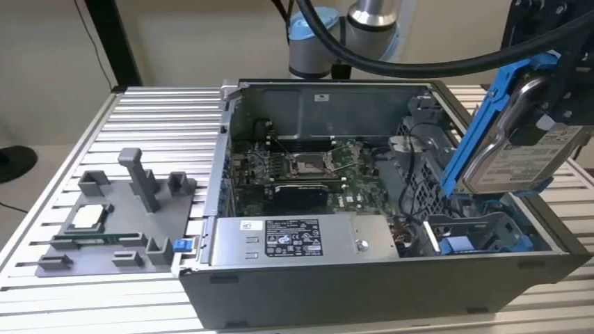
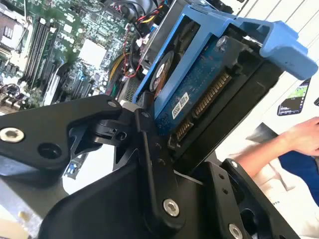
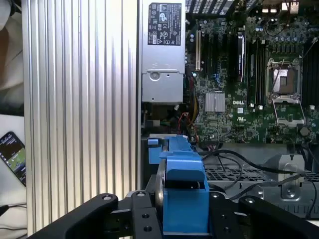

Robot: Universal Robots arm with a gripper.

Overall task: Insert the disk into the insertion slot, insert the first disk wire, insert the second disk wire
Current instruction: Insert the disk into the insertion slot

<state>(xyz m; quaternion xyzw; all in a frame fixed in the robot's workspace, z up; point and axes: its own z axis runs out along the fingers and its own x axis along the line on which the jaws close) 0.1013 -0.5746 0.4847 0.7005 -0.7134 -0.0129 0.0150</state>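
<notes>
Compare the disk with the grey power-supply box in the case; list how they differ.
Pose: the disk hangs steeply tilted above the case, clamped in the gripper; the power-supply box lies flat inside it. Colour: the disk sits in a bright blue frame; the box is bare grey metal. Shape: the disk is a thin slab, the box a thicker block. Both carry a printed label.
</notes>
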